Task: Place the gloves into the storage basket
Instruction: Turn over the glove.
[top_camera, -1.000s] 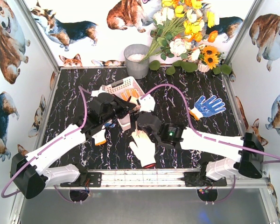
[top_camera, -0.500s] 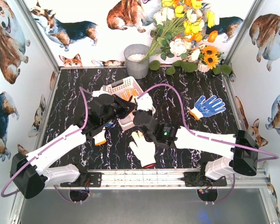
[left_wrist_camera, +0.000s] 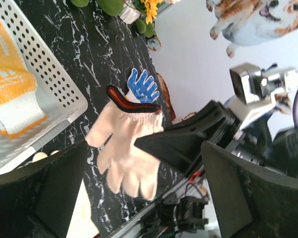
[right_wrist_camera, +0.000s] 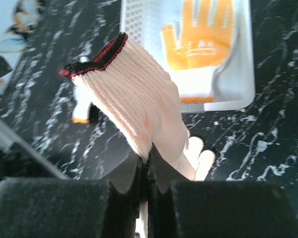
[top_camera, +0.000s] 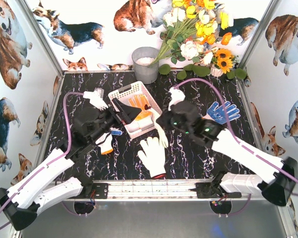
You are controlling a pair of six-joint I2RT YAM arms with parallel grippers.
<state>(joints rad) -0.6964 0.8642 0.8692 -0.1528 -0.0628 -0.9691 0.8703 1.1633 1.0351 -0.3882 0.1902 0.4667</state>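
My right gripper is shut on a white glove with a red cuff, which hangs from it above the table just right of the storage basket. From above, that gripper and the held glove are near the basket's front corner. An orange-palmed glove lies inside the basket. My left gripper stands wide open over the basket with nothing between its fingers. Another white glove lies flat near the front. A blue-dotted glove lies at the right. An orange-cuffed glove lies left of the basket.
A grey round bucket stands at the back behind the basket, with a bunch of artificial flowers to its right. Printed walls close in both sides. A metal rail runs along the near edge.
My left gripper has opened and its arm has drawn back to the left. My right gripper has closed on the red-cuffed glove and swung right with it.
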